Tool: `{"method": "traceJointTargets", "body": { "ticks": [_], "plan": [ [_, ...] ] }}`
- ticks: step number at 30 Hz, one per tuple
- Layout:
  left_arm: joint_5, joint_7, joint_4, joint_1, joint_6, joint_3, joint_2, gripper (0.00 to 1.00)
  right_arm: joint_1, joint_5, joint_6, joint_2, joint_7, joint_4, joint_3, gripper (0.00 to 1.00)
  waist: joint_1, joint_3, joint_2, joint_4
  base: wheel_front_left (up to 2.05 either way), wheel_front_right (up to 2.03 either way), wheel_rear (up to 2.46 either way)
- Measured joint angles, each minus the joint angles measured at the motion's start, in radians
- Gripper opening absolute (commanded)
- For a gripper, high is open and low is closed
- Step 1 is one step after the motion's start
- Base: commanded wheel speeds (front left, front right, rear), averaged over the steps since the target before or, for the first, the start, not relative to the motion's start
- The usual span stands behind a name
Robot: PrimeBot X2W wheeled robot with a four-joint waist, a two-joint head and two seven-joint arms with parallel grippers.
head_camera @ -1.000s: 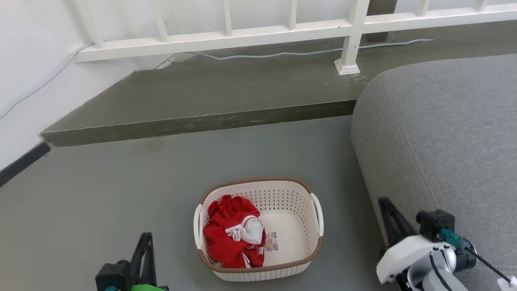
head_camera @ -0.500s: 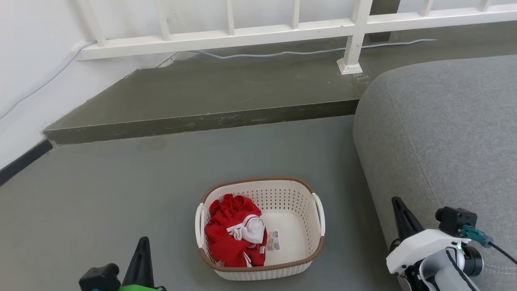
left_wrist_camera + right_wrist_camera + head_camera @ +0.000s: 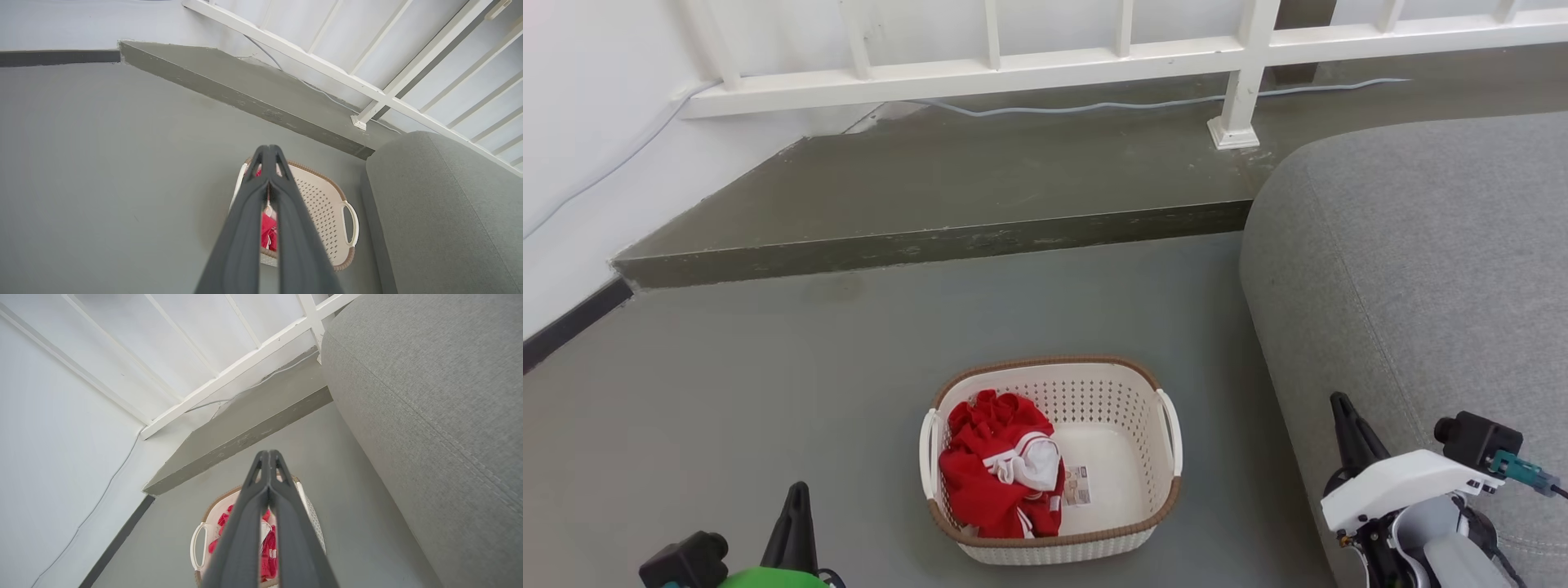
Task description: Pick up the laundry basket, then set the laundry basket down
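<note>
Laundry basket (image 3: 1094,397) on the floor (image 3: 768,392) beside the sofa (image 3: 1421,269) (red cloth (image 3: 988,482) inside, perhaps a shirt), my left gripper (image 3: 798,490) and right gripper (image 3: 1340,403) flank it, apart from it, fingers pressed together, pointing forward.

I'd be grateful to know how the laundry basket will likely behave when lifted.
The laundry basket looks like rigid perforated plastic, so it should probably keep its shape. Holding only a red garment, it is likely light. The garment lies toward its left handle, so it may tilt that way.
</note>
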Motion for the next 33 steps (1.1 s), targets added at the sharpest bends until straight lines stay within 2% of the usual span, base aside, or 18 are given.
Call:
{"method": "traceJointTargets", "body": {
  "ticks": [33],
  "plan": [
    [-0.465,0.109,0.042,-0.083,-0.076,0.087,0.013,0.00,-0.018,0.435,0.045,0.027,0.120,-0.045,-0.145,0.00,0.0000,0.006,0.0000,0.016,0.00,0.00,0.00]
  ]
}}
